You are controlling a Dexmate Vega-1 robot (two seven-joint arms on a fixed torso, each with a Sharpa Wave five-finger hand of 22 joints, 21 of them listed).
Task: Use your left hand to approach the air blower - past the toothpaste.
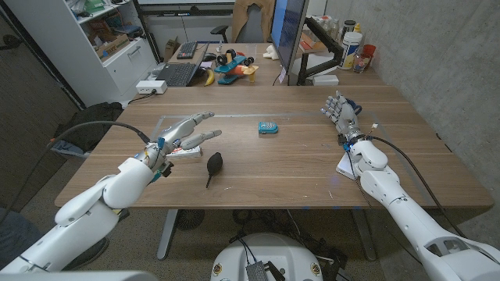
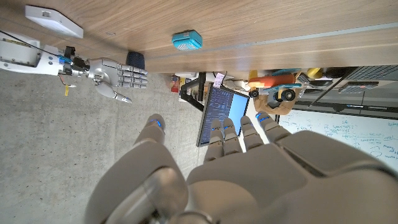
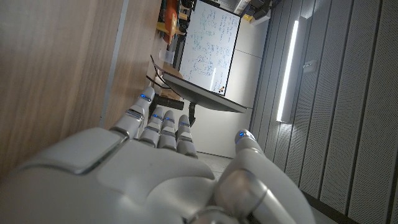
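head view: my left hand (image 1: 187, 134) open, holding nothing, above toothpaste (image 1: 184, 152); air blower (image 1: 213, 164) looks light, squashy; i'd take bulb.

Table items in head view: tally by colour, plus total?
Black: 1, the air blower.
Teal: 1, a small case.
White: 2, the toothpaste box under the left hand's fingers, and a flat white item beside the right arm.
Dark blue: 1, a mug behind the right hand.
Total: 5.
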